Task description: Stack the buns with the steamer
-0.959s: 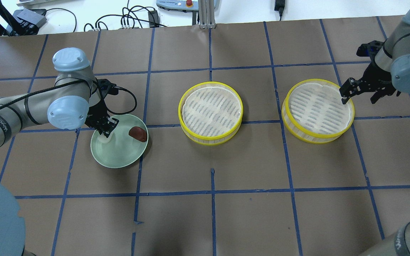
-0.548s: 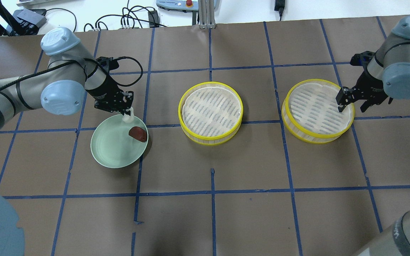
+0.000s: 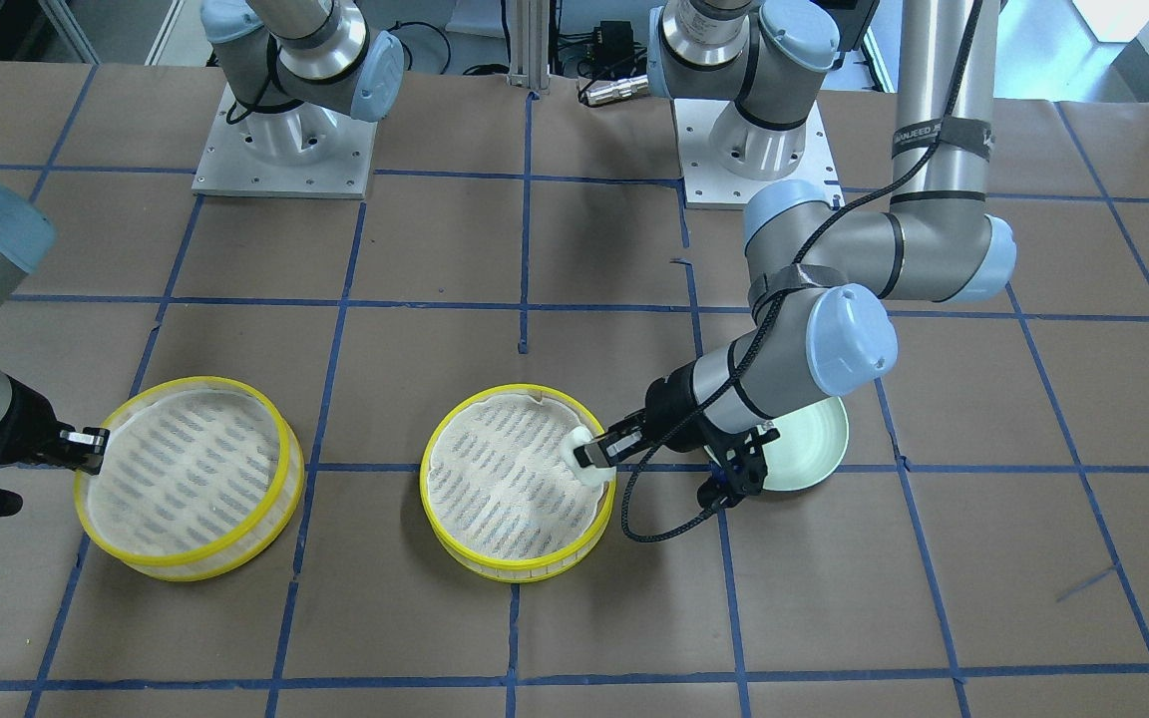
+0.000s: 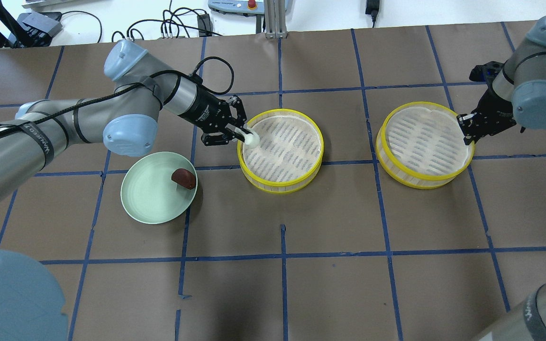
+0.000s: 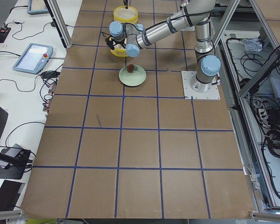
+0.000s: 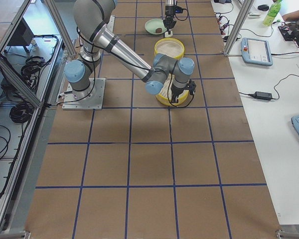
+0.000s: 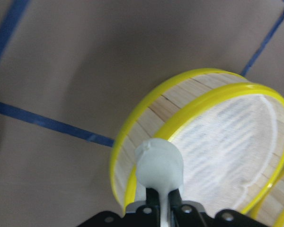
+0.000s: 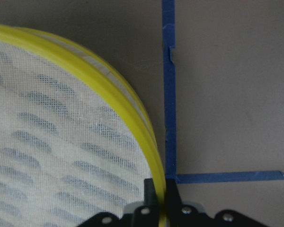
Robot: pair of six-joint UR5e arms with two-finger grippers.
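While the left gripper (image 4: 243, 136) pinches the white bun (image 4: 252, 140) between its nearly closed fingers, it holds that bun at the left rim of the middle steamer (image 4: 280, 185), over the edge of the pale cloth liner (image 4: 287, 149) inside. Whether the bun touches the yellow rim cannot be told. In the left wrist view the bun sits right at the fingertips, with the steamer's wooden wall below and beyond it.

The reddish-brown bun (image 4: 184, 178) lies on the pale green plate (image 4: 150, 206), near the plate's right edge. The plate rests on the table (image 4: 349, 284) to the left of the middle steamer and a little nearer the robot, apart from it.

The right gripper (image 4: 466, 135) is at the right edge of the right steamer (image 4: 420, 182). Its fingers are drawn in tight on the yellow rim, one inside the ring and one outside, as the right wrist view shows. The two steamers stand side by side, well apart, and neither has anything lying on its liner.
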